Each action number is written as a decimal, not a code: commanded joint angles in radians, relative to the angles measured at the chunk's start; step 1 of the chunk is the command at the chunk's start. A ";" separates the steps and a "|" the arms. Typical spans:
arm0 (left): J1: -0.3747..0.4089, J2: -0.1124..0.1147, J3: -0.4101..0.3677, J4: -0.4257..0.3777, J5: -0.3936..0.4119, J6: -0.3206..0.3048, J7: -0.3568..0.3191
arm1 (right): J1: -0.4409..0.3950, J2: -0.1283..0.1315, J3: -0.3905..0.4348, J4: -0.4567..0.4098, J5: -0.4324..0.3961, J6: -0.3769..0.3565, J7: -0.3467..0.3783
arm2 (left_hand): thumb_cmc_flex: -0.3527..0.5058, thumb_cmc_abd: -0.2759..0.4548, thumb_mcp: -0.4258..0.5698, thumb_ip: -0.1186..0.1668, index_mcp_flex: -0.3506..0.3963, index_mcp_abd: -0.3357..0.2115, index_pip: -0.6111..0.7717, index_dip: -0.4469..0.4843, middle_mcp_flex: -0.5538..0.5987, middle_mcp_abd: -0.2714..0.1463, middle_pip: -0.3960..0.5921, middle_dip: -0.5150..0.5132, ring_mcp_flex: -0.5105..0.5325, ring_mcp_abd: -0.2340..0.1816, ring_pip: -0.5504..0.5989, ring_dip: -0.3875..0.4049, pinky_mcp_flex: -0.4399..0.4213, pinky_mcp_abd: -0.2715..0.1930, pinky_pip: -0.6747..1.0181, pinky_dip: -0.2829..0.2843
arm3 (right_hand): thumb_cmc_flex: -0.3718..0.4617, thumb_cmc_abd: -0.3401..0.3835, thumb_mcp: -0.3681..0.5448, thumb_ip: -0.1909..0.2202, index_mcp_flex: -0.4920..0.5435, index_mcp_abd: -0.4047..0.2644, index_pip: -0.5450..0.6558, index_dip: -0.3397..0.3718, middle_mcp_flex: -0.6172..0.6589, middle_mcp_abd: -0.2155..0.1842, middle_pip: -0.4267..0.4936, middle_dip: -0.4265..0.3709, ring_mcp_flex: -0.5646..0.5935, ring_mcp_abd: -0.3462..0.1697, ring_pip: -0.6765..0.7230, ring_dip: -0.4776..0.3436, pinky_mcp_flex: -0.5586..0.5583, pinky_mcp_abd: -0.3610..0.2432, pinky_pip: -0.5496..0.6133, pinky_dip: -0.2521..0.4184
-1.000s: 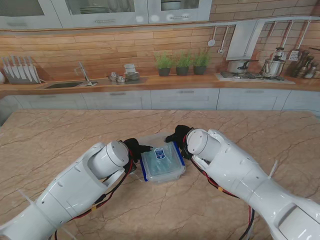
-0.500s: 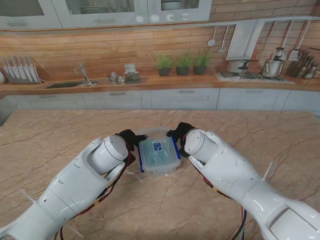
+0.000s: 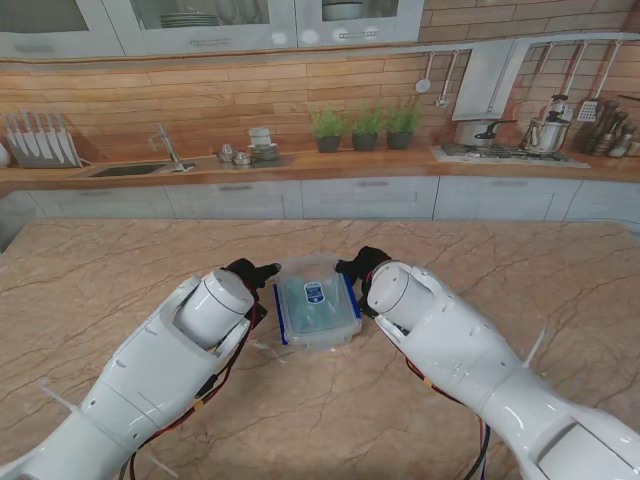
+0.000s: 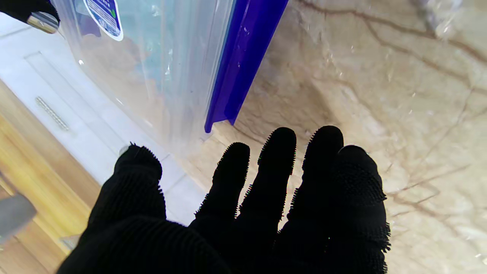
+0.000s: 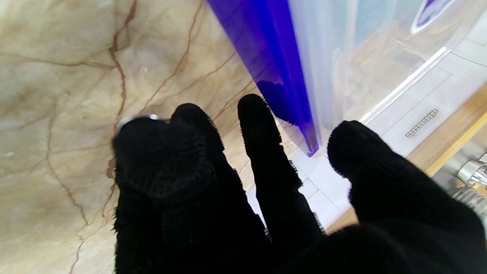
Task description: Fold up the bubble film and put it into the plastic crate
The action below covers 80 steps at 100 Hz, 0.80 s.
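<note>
Marble table (image 3: 120, 270): left hand (image 3: 252, 273), right hand (image 3: 358, 268) flank plastic crate (image 3: 316, 310), fingers partly closed, empty.

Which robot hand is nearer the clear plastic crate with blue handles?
The right hand. The left robot hand flanks the clear plastic crate with blue handles on its left, the right robot hand on its right, both partly closed beside the handles.

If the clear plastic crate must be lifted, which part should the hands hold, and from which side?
Probably the two blue side handles, one hand from each side. The plastic crate stands upright between the left hand and right hand, and each blue bar juts out from the smooth clear wall, so fingers could hook under it.
</note>
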 commanded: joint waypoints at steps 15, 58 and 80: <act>0.019 -0.023 -0.010 0.010 -0.045 0.067 -0.033 | -0.006 -0.006 0.002 -0.007 0.002 0.007 0.002 | -0.021 0.043 -0.025 0.009 -0.040 0.047 -0.076 -0.037 -0.012 0.032 -0.053 -0.031 -0.030 0.026 -0.040 -0.043 -0.022 0.028 -0.016 -0.004 | -0.032 0.052 -0.026 0.035 -0.013 -0.026 -0.017 0.016 -0.018 0.011 -0.002 -0.007 -0.004 0.038 -0.016 -0.013 -0.019 0.025 0.007 -0.012; -0.012 -0.081 -0.061 0.089 -0.311 0.142 -0.055 | -0.007 -0.005 0.010 -0.009 0.011 -0.004 0.002 | -0.042 0.092 -0.030 0.015 -0.199 0.073 -0.334 -0.175 -0.238 0.098 -0.128 -0.065 -0.225 0.027 -0.158 -0.089 -0.203 0.026 -0.167 -0.058 | -0.036 0.059 -0.050 0.041 -0.019 -0.027 -0.026 0.021 -0.027 0.013 -0.006 -0.007 -0.006 0.045 -0.031 -0.018 -0.028 0.026 0.002 -0.013; -0.037 -0.108 -0.081 0.148 -0.445 0.133 -0.060 | -0.008 -0.006 0.014 -0.010 0.017 -0.004 0.000 | -0.072 0.111 -0.032 0.017 -0.309 -0.009 -0.381 -0.199 -0.406 0.080 -0.193 -0.098 -0.356 0.010 -0.238 -0.126 -0.300 0.006 -0.254 -0.107 | -0.035 0.063 -0.060 0.044 -0.018 -0.031 -0.026 0.025 -0.029 0.014 -0.007 -0.007 -0.008 0.047 -0.033 -0.017 -0.030 0.026 0.001 -0.013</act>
